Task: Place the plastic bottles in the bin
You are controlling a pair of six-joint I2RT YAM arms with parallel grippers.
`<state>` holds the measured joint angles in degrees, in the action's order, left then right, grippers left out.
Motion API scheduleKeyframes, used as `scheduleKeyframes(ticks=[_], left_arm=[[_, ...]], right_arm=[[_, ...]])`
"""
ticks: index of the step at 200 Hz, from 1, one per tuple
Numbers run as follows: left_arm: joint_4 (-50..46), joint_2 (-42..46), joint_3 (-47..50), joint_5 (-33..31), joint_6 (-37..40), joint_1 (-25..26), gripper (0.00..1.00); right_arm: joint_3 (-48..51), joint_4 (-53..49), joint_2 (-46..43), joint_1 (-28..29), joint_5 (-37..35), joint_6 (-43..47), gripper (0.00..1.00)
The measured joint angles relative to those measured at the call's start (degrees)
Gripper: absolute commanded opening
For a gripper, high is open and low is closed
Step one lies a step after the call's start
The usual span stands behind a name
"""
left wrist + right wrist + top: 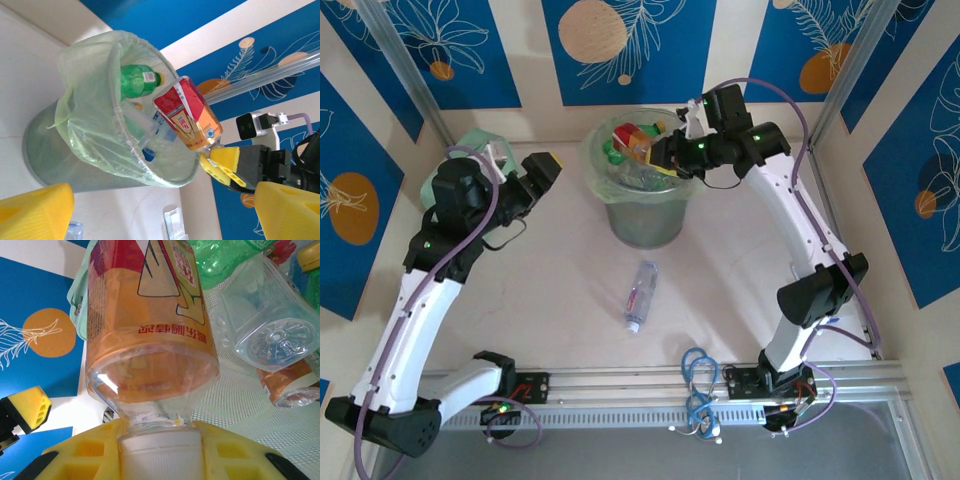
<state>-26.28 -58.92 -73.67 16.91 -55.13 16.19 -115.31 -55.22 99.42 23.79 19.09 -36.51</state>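
- One red-and-orange-labelled clear plastic bottle [150, 340] is held over the rim of the round translucent pale-green mesh bin [645, 225], which carries a thin plastic liner [85, 90]. The bottle's base points over the opening and its cap end points outward.
- Right hand [160, 452]: yellow fingers [75, 455] are clamped on the white cap [160, 445] of that bottle. The grip is plain in the right wrist view.
- Left hand [532, 168]: jaws spread wide with nothing between them. It stands left of the bin, apart from it.
- Seen inside the bin: a green plastic bottle [137, 80], a clear bottle with a moulded base [265, 325] and a second orange-labelled bottle [290, 385].
- One loose clear bottle [640, 295] lies on its side on the pale tabletop [570, 300], in front of the bin and between the two arms.
- A mint-green soft case [470, 145] sits behind the left arm.
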Motion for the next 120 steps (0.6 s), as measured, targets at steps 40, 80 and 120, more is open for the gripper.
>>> scheduleKeyframes(ticks=[40, 80, 120], left_arm=[[-0.59, -0.92, 0.0, 0.33, 1.53, 0.0, 0.89], [-1.97, -1.46, 0.02, 0.63, 3.89, 0.0, 0.84], [-1.77, -1.42, 1.99, 1.11, 7.72, 1.68, 0.82]], right_arm=[[-0.74, -2.36, 1.01, -0.02, -1.7, 1.84, 0.8], [-1.05, -2.99, 0.87, -0.96, -3.21, 2.25, 0.79], [-1.53, -3.17, -1.92, 0.7, -6.64, 2.56, 0.77]])
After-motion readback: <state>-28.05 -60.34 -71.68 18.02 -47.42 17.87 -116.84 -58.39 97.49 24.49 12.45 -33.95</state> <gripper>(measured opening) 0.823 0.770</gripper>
